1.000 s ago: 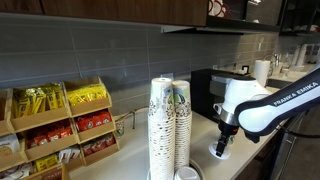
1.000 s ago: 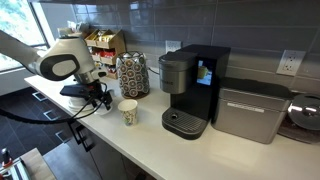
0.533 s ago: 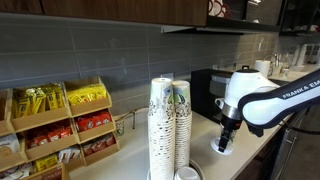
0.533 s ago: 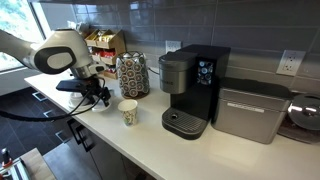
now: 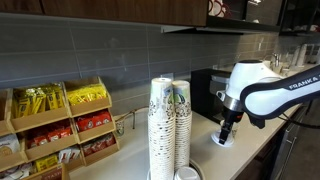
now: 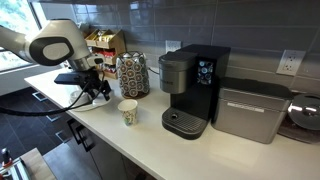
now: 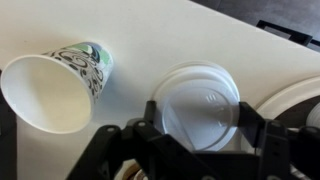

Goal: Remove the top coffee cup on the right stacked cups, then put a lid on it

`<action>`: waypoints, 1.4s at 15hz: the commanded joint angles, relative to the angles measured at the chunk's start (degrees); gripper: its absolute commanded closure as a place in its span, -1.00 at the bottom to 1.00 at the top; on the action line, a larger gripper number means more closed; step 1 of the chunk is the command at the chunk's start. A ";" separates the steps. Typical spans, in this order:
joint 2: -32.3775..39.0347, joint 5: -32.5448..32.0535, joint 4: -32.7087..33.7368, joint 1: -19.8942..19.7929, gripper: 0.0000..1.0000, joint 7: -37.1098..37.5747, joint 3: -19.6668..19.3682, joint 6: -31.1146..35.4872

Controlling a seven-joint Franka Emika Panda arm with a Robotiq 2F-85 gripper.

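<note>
We're seeing the top coffee cup [image 6: 128,112] already off the right stacked cups [image 5: 181,125], standing near the front edge of the desk [image 6: 175,148]; jaws are straddling the lid [image 7: 198,108], can't tell if gripping, capping's left

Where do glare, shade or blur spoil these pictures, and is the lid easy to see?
Wrist view: the fingers are dark and blurred; the white lid hardly stands out from the pale counter. In an exterior view the window is washed out; in an exterior view the upper cabinets lie in shade.

Base of right stacked cups [image 5: 181,130] off-frame.
</note>
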 commanded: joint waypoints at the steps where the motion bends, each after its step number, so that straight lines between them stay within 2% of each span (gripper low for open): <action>1: -0.80 -2.08 1.53 -0.59 -0.58 1.02 -0.54 -2.54; 8: 0.20 -3.77 4.18 -2.83 -0.49 0.35 -2.47 -2.94; 14: 1.44 -4.76 5.76 -4.51 -0.57 0.43 -3.80 -2.46; 21: 3.68 -5.77 7.17 -6.41 -0.56 0.71 -4.75 -1.95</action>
